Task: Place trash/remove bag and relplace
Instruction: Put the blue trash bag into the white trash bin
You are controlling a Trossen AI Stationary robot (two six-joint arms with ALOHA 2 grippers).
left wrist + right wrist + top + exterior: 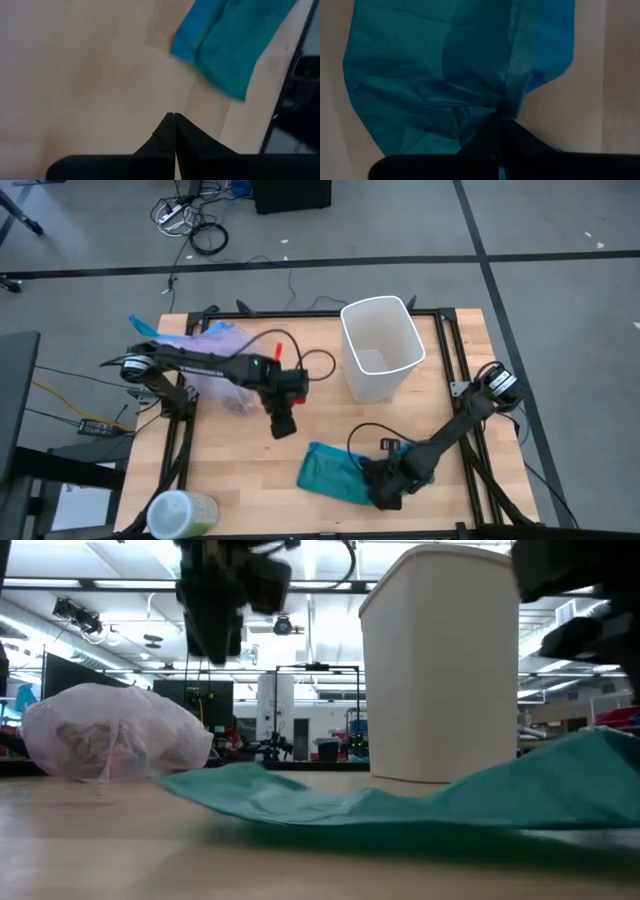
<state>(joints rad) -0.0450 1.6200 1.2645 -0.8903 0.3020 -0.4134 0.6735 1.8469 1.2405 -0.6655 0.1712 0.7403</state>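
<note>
- Two arms work over our wooden table (240,470), and we read no brand, label or writing on anything.
- Our left gripper (283,423) hangs above bare wood near the table's middle, its fingers (167,135) pressed together and holding nothing.
- Our right gripper (385,492) sits low near the front edge, fingertips pinched on a fold of the teal bag (445,75), which is partly lifted off the wood.
- We see the pink bag (215,350) bunched and full at the table's back left, under the left arm; pale scraps show through it in the low view (100,735).
- Our white bin (380,345) stands upright at the back, unlined, well apart from the pink bag.
- A green-and-white cylinder (180,515) stands upright at the front left corner; its print is too blurred to read.
</note>
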